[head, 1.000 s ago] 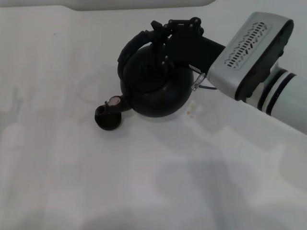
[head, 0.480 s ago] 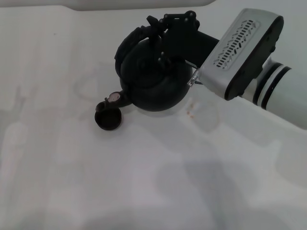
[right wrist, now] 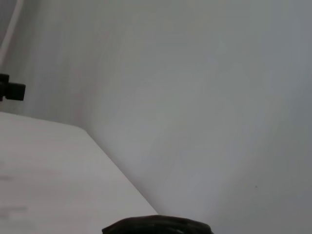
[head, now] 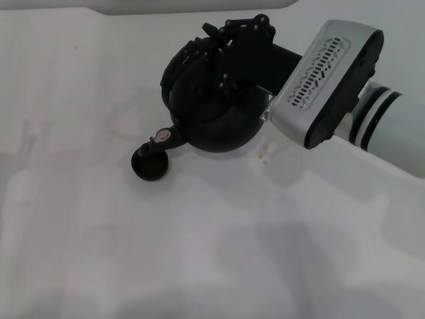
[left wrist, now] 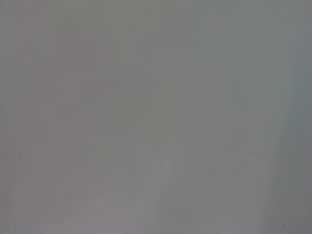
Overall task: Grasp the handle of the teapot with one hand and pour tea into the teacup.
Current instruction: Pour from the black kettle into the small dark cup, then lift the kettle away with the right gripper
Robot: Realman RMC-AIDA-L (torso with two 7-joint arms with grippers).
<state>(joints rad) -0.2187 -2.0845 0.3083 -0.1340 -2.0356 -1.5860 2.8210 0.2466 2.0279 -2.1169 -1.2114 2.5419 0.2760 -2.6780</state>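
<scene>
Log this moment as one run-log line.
right hand: shut on handle | teapot: tilted, spout above teacup | left hand: not in view | table: white

- The left wrist view shows only a plain grey surface (left wrist: 146, 117), flat and unmarked.
- A slightly darker band (left wrist: 297, 117) runs along one edge of it.
- What the surface is cannot be told.
- No object or hand shows here.
</scene>
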